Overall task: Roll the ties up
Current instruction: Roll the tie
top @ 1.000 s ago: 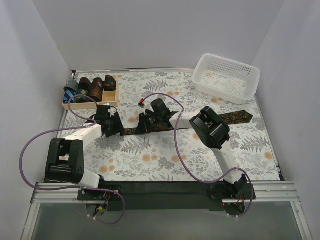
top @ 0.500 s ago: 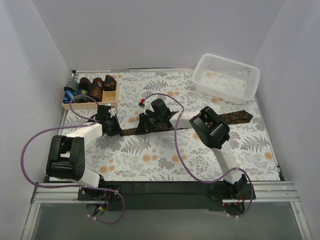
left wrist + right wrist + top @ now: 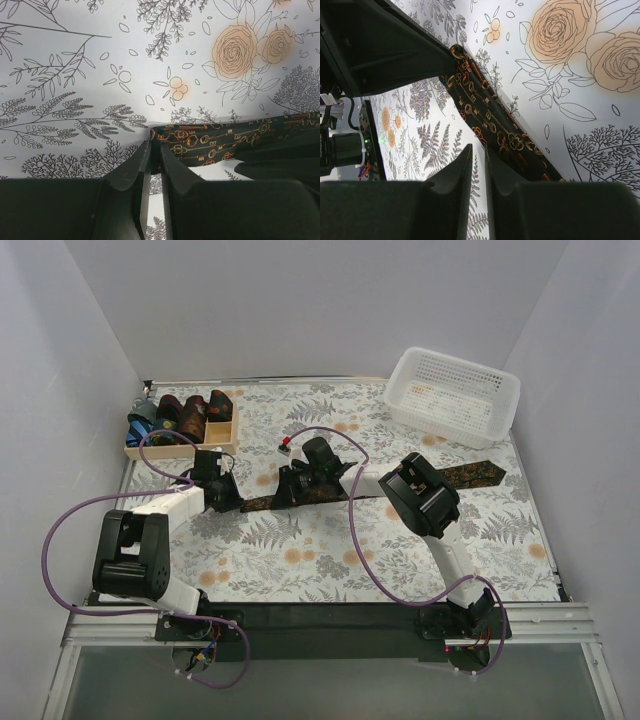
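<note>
Inside white walls (image 3: 300,310), on the floral tabletop (image 3: 300,550), a dark key-patterned tie (image 3: 470,476) lies stretched flat. The left claw (image 3: 154,144) sits nearly closed at its narrow tip, the right claw (image 3: 478,147) nearly closed just farther along it.

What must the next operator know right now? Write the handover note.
Left gripper: closed, seemingly pinching the narrow tip of the dark key-patterned tie.
Right gripper: closed, nothing between its fingers, low over the same tie further along.
The tie lies flat and unrolled across the floral tablecloth, its wide end near the white mesh basket.
Done: rolled ties sit in the wooden tray, far left.
Left to do: roll this tie from the narrow tip, then probably set it in the tray.
</note>
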